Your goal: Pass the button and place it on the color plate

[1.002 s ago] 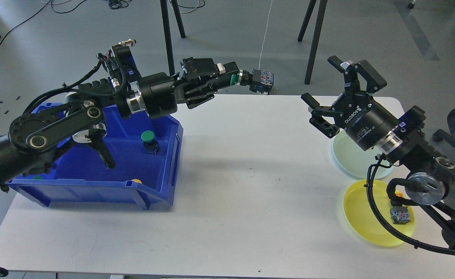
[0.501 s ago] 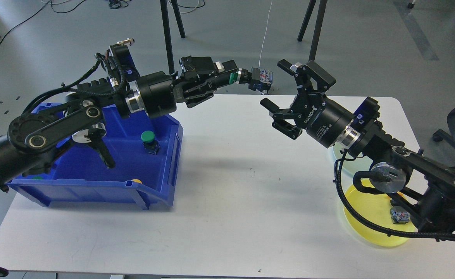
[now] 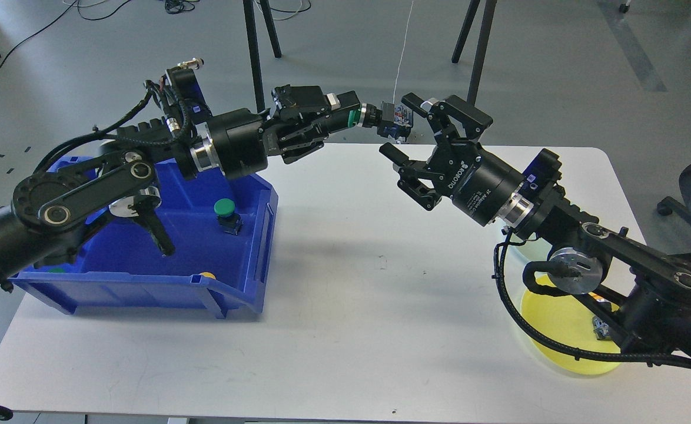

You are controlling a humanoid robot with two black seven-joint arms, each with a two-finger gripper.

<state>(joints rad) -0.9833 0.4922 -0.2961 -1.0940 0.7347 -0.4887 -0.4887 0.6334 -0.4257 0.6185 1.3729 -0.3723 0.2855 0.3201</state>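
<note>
White surface [image 3: 345, 306] below; left claw [image 3: 345, 118] grips button [image 3: 389, 119] mid-air, long axis pointing right. Right claw [image 3: 416, 138], jaws spread, sits just right of it, nearer for the handoff.

Right gripper [image 3: 404, 132] swung in from over the plates at the right table edge toward the middle, fingers spread, upper finger now just beside the button [image 3: 394, 119] the left gripper [image 3: 345, 121] holds out. Its arm now covers most of the pale green plate [image 3: 519, 250] and part of the yellow plate [image 3: 557, 330]. Left gripper and button stayed in place.
</note>
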